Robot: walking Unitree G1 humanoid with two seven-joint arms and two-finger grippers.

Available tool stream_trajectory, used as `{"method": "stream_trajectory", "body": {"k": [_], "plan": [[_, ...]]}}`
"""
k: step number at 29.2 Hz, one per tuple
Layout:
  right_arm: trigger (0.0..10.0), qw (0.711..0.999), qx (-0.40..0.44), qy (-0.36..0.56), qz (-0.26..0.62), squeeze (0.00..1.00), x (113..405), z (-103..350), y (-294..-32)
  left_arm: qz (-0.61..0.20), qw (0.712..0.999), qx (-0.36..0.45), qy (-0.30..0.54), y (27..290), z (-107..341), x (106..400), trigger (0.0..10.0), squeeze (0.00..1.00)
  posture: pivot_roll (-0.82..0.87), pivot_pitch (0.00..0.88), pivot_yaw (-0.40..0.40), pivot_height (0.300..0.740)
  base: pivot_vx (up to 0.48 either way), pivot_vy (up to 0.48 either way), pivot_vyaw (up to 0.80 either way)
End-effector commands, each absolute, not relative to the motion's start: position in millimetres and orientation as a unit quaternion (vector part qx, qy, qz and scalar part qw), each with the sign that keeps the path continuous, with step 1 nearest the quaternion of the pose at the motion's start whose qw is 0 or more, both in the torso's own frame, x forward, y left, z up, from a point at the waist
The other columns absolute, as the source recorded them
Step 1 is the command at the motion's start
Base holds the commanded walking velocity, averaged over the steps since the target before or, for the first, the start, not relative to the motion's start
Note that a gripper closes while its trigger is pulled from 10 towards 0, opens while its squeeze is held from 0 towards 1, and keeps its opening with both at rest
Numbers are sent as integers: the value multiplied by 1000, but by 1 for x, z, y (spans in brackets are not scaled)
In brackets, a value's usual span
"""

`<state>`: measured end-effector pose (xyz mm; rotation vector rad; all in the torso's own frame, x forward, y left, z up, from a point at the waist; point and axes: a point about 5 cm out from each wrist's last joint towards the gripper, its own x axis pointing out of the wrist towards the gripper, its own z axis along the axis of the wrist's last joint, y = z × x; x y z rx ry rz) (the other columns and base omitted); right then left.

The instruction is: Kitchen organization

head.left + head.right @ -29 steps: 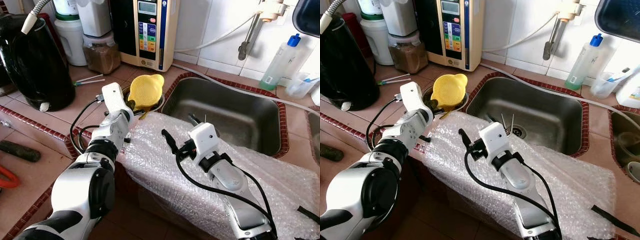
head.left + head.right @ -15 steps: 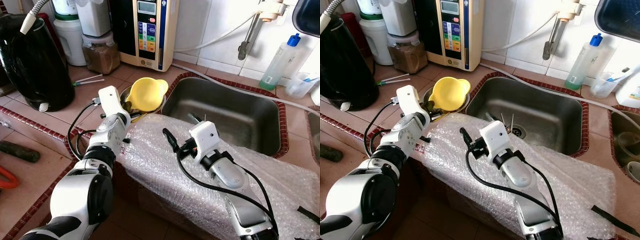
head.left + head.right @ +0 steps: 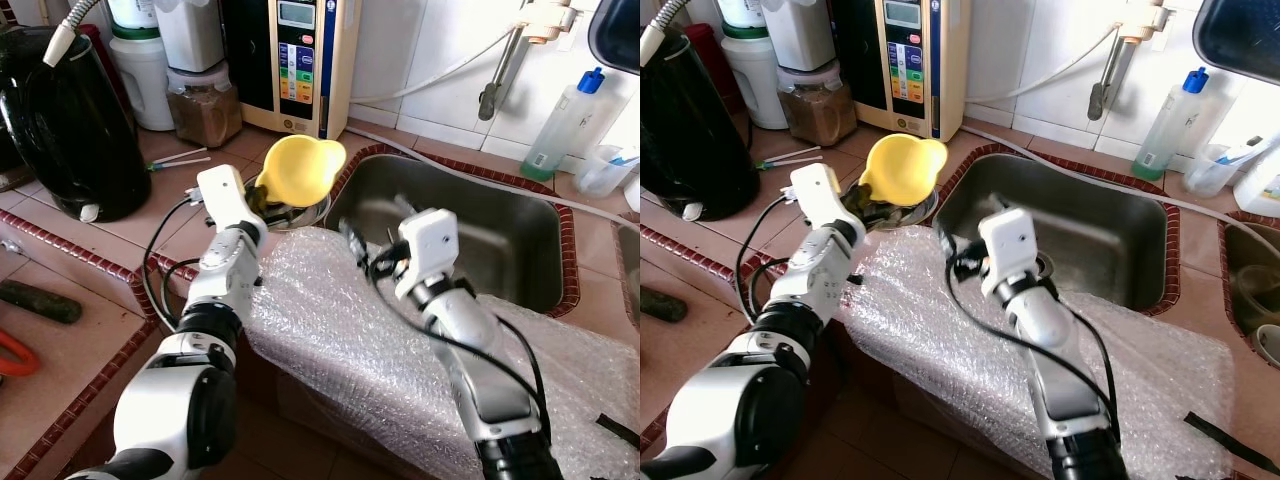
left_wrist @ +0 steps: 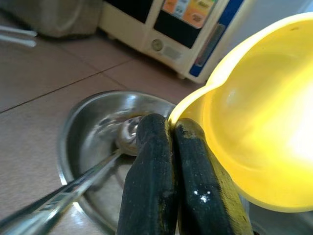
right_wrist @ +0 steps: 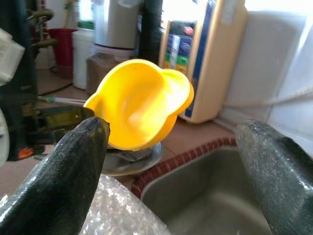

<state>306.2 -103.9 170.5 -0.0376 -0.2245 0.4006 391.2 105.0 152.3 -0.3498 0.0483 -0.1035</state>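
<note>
My left gripper is shut on the rim of a yellow plastic bowl and holds it tilted in the air above a steel plate with a spoon on it. The bowl faces the sink side. My right gripper stands open over the bubble wrap, just right of the bowl and apart from it, with its fingers wide.
A steel sink lies behind the bubble wrap. A black kettle, jars and a water machine stand along the back of the tiled counter. A spray bottle stands at the right.
My left gripper has lifted the yellow bowl off the plate and tipped it toward the sink. My right gripper has moved up and forward toward the bowl.
</note>
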Motion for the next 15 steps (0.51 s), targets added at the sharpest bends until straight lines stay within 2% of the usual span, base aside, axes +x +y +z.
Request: {"method": "stream_trajectory", "body": {"k": [1, 12, 15], "plan": [[10000, 977, 10, -104, 184, 0, 312, 172, -108, -77, 982, -170, -3, 96, 160, 390, 0, 0, 7, 0, -20, 740, 0, 0, 0], [10000, 979, 98, -81, 162, 0, 330, 173, -106, -153, 973, -173, -22, 60, 159, 376, 0, 0, 2, 0, -27, 740, 0, 0, 0], [10000, 979, 100, -77, 158, 0, 336, 172, -107, -166, 970, -178, -23, 54, 158, 372, 0, 0, -1, 0, -28, 740, 0, 0, 0]]}}
